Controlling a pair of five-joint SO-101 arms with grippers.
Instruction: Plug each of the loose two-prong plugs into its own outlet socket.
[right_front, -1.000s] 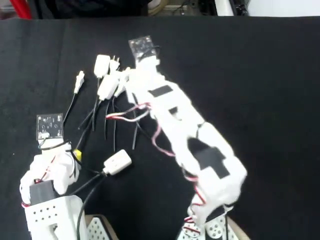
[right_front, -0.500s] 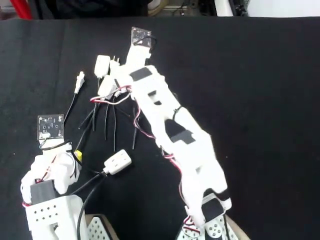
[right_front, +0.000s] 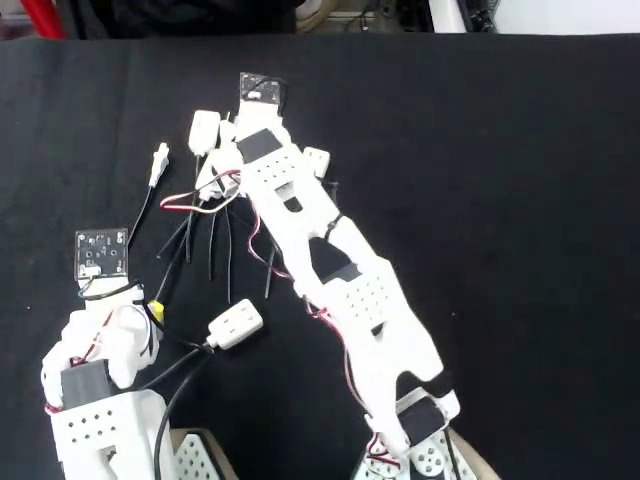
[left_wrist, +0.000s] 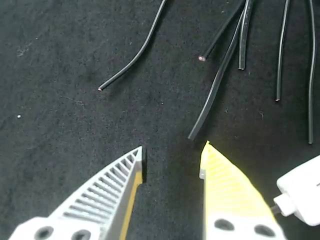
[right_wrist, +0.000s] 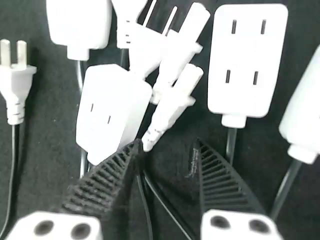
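Well, the right arm (right_front: 340, 270) lies stretched across the black cloth (right_front: 520, 220), slanting from the near edge toward the far left. Its right claw (right_wrist: 165, 145) hangs over a heap of white plugs and sockets, fingers a moderate way apart with nothing between them. Just ahead of it two slim plugs (right_wrist: 172, 100) lie side by side, their long axes parallel and slanted and their cord ends toward the claw. The nearer one's tail sits just beside the tip of a black finger (right_wrist: 120, 165). On one side of them a two-slot socket (right_wrist: 112, 112) lies flat with its slots facing up, and on the other a four-slot socket (right_wrist: 247, 60) lies the same way. Off to the left of the heap a lone plug (right_front: 158, 162) lies on the cloth. Its long axis runs roughly near to far, prong end toward the far edge, and its cord trails back toward the left arm (right_front: 100, 370). That arm sits folded at the near left corner. Its left claw (left_wrist: 173, 150) is over bare cloth, fingers parted and empty, with the cut ends of black cords (left_wrist: 220, 85) beyond the tips. A white socket (right_front: 236, 323) lies slantwise just beside the yellow finger (left_wrist: 225, 185), its cord running toward the near edge. Past the cloth's far edge there is something red (right_front: 40, 15) and dim clutter.
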